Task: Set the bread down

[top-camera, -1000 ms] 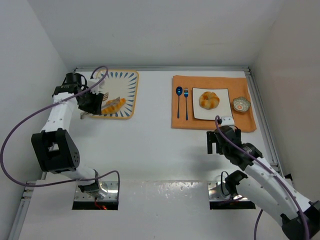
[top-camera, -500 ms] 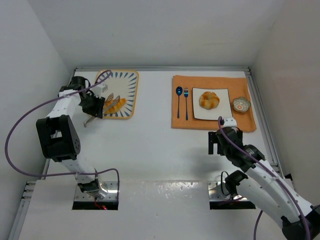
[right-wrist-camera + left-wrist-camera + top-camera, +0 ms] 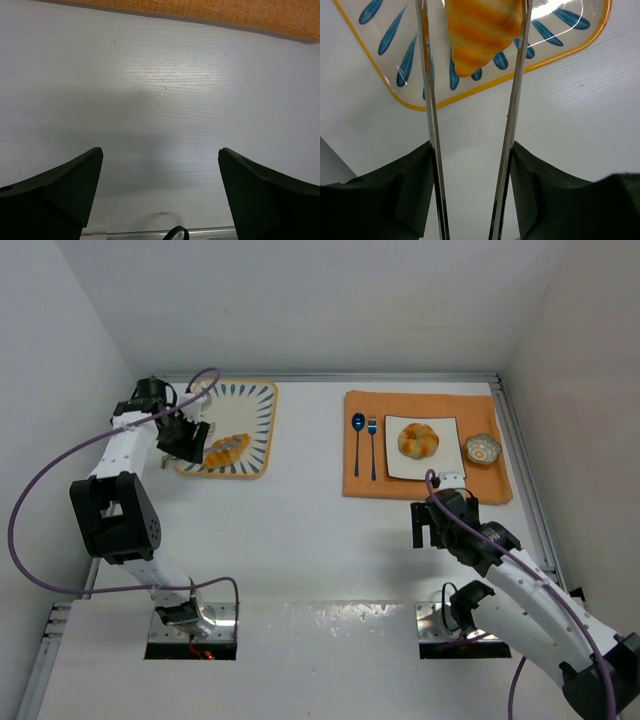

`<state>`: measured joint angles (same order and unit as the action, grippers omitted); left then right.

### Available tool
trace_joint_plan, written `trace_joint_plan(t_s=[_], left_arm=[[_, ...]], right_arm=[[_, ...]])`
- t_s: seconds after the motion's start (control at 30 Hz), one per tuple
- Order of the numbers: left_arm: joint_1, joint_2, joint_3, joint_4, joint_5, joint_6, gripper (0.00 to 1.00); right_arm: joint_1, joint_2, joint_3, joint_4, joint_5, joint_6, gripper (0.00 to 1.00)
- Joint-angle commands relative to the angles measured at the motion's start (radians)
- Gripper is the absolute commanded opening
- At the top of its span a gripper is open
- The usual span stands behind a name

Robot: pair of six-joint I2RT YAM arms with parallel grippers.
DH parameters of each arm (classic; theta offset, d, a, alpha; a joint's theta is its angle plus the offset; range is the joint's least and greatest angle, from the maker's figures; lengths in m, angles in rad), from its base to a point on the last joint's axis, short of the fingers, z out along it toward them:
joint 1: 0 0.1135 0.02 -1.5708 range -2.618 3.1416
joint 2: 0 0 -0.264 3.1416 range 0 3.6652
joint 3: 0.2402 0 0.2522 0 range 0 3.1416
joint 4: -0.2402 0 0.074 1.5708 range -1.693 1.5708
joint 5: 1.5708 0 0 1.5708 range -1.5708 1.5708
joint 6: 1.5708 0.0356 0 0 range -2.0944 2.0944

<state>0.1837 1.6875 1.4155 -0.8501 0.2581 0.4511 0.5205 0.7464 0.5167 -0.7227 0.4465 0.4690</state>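
Note:
The oval scored loaf (image 3: 228, 450) lies over the blue-patterned tray (image 3: 258, 405) at the back left. My left gripper (image 3: 186, 440) is shut on metal tongs (image 3: 429, 100), whose two blades flank the loaf (image 3: 480, 30), with a gap between one blade and its side. I cannot tell whether the loaf rests on the tray (image 3: 385, 75) or is lifted. The round knotted bun (image 3: 418, 440) sits on a white square plate (image 3: 448, 465) on the orange placemat (image 3: 355, 475). My right gripper (image 3: 432, 525) is open and empty over bare table (image 3: 160, 152), just in front of the placemat (image 3: 250, 15).
A blue spoon (image 3: 358, 440) and fork (image 3: 372, 445) lie on the placemat left of the plate. A small patterned bowl (image 3: 483, 449) stands right of it. White walls close in the table at left, back and right.
My left wrist has swung and shifted slightly beside the tray, with the tongs still around the loaf. The loaf stays over the tray. The right arm has barely moved.

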Motion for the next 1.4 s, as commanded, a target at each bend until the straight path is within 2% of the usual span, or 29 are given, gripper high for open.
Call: trace_joint_plan(t_s=[0.0,0.17,0.33,0.4,0.5,0.57,0.63,0.67,0.8,0.93,0.97,1.03,1.07,1.1,1.17,1.27,1.37], left_arm=[[-0.004,0.03,0.054,-0.05,-0.002,0.029,0.61],[-0.004,0.041,0.026,-0.05,0.007,0.038,0.54],[-0.004,0.031,0.016,-0.063,0.007,0.049,0.54],[-0.004,0.031,0.016,-0.072,0.007,0.049,0.51],[-0.004,0.04,0.026,-0.098,0.017,0.049,0.4],[-0.004,0.04,0.055,-0.113,0.029,0.049,0.23],[-0.013,0.04,0.086,-0.138,0.038,0.031,0.12],[-0.013,0.04,0.126,-0.151,0.038,0.021,0.0],[-0.058,0.031,0.29,-0.197,0.047,-0.08,0.0],[-0.193,0.012,0.53,-0.218,0.036,-0.173,0.0],[-0.276,0.012,0.552,-0.207,0.036,-0.187,0.0],[-0.372,0.012,0.58,-0.192,0.065,-0.21,0.0],[-0.471,0.03,0.589,-0.178,0.082,-0.21,0.0],[-0.519,0.044,0.589,-0.169,0.107,-0.21,0.0],[-0.658,0.087,0.589,-0.135,0.098,-0.21,0.0],[-0.792,0.214,0.646,-0.096,0.052,-0.21,0.0],[-0.861,0.359,0.762,-0.087,0.061,-0.21,0.0]], right_arm=[[0.007,-0.002,0.048,0.034,-0.002,-0.02,0.98],[0.009,-0.035,0.028,0.031,0.014,-0.009,0.98],[0.006,-0.047,0.029,0.028,0.024,-0.01,0.98],[0.006,-0.045,0.029,0.029,0.027,-0.013,0.98],[0.006,-0.045,0.034,0.031,0.024,-0.007,0.98],[0.007,-0.044,0.034,0.031,0.023,-0.009,0.98],[0.003,-0.05,0.031,0.031,0.023,-0.006,0.98],[0.006,-0.053,0.031,0.029,0.026,-0.006,0.98],[0.006,-0.07,0.019,0.013,0.06,0.02,0.98],[-0.007,-0.097,0.0,-0.085,0.197,0.149,0.98],[-0.01,-0.107,-0.006,-0.121,0.26,0.195,0.99],[-0.031,-0.125,-0.033,-0.167,0.285,0.253,0.99],[-0.051,-0.154,-0.04,-0.188,0.299,0.282,0.99],[-0.059,-0.163,-0.056,-0.196,0.301,0.301,0.99],[-0.068,-0.192,-0.064,-0.207,0.313,0.321,0.99],[-0.066,-0.231,-0.075,-0.208,0.348,0.3,0.99],[-0.068,-0.236,-0.058,-0.216,0.354,0.269,0.99]])
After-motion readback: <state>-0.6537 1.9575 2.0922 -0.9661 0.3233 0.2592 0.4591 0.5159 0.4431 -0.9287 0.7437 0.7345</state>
